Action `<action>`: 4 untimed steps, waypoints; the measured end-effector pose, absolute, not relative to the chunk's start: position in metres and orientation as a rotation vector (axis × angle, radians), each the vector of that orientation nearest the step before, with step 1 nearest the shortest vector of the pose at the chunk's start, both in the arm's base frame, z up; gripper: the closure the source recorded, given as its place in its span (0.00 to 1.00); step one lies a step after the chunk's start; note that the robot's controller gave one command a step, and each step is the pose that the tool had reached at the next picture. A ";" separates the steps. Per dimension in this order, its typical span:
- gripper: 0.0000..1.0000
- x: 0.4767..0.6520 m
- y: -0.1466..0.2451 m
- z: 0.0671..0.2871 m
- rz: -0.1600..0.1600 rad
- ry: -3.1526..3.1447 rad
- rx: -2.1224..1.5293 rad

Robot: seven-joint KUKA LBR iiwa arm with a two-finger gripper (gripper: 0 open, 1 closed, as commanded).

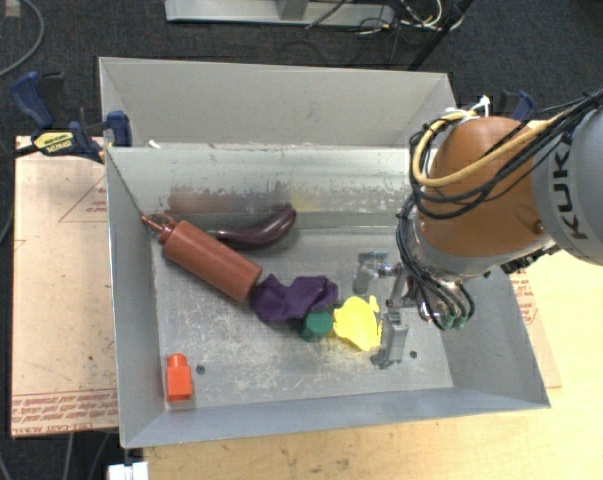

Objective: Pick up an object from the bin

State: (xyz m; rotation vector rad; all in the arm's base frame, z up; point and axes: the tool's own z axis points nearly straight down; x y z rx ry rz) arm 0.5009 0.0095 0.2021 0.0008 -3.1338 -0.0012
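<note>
Claw (383,306) spread wide, just beside crumpled yellow lump (355,320), grey metal bin (281,373)

Grey sheet-metal bin (281,388): matt, floor scuffed and scratched.
Two-finger gripper (381,310): bare metal fingers (391,340), dull sheen. The orange wrist cover (481,183) above them is smooth and glossy.
Yellow lump (355,321), just beside the fingers: matt, soft-looking.
Small green piece (317,325), next beyond: smooth, plastic-looking.
Purple crumpled piece (291,298), farther off: matt, cloth-like.
Brown bottle-shaped thing (209,260), well away: matt plastic.
Dark purple aubergine shape (256,230), well away: glossy.
Small orange block (179,378), farthest from the fingers: smooth plastic.
</note>
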 end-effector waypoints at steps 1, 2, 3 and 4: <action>0.00 0.502 0.009 0.207 -0.001 -3.142 0.000; 0.00 0.519 -0.018 0.141 -0.001 -3.144 0.059; 0.00 0.523 -0.044 0.066 -0.004 -3.141 -0.055; 0.00 0.534 -0.044 0.141 -0.003 -3.143 0.045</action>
